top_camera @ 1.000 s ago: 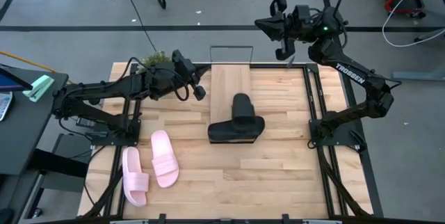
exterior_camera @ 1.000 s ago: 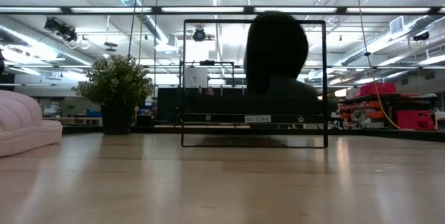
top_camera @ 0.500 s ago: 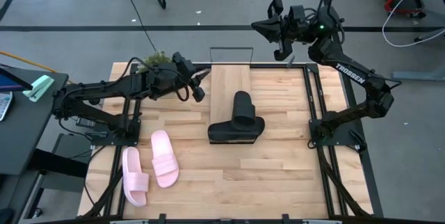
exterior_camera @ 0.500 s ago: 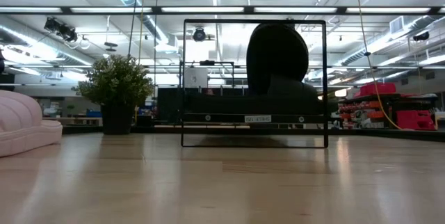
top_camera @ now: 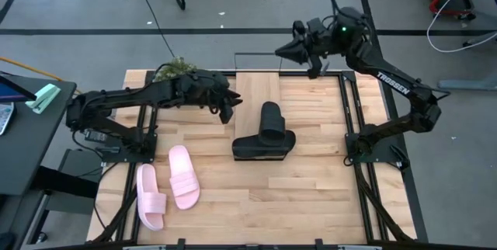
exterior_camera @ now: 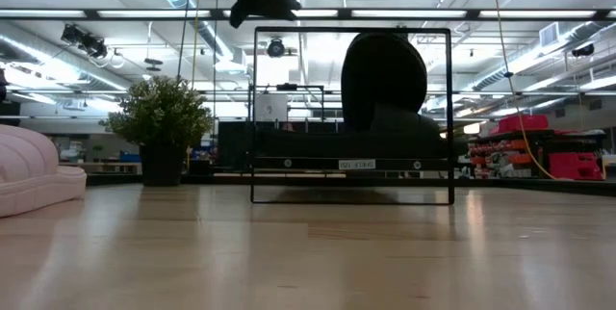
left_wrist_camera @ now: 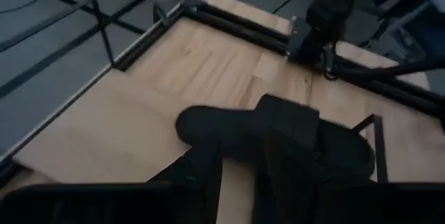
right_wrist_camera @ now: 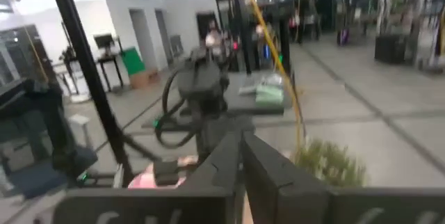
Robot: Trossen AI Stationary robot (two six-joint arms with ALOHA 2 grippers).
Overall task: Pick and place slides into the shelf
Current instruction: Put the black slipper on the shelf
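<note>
Two black slides sit together mid-table: one (top_camera: 269,119) lies lengthwise on the near end of the shelf (top_camera: 252,91), and the other (top_camera: 262,147) lies crosswise against its near end. In the low view the black slide (exterior_camera: 383,74) stands behind the shelf's wire frame (exterior_camera: 256,117). Two pink slides (top_camera: 184,176) (top_camera: 150,197) lie sole-down at the table's near left. My left gripper (top_camera: 226,109) hovers at the shelf's left edge, open by a narrow gap, with the black slide (left_wrist_camera: 292,137) just ahead. My right gripper (top_camera: 289,48), shut, is high over the shelf's far end.
A small potted plant (top_camera: 177,67) stands at the table's far left corner. Black frame rails (top_camera: 351,126) run along the table's right side. Bare slatted wood (top_camera: 311,196) lies near of the black slides. A pink slide (exterior_camera: 29,170) fills the low view's left edge.
My left gripper has moved right and down, from beside the plant to the shelf's left edge near the black slides. My right gripper has swung left toward the shelf's far end and turned. The slides have stayed where they were.
</note>
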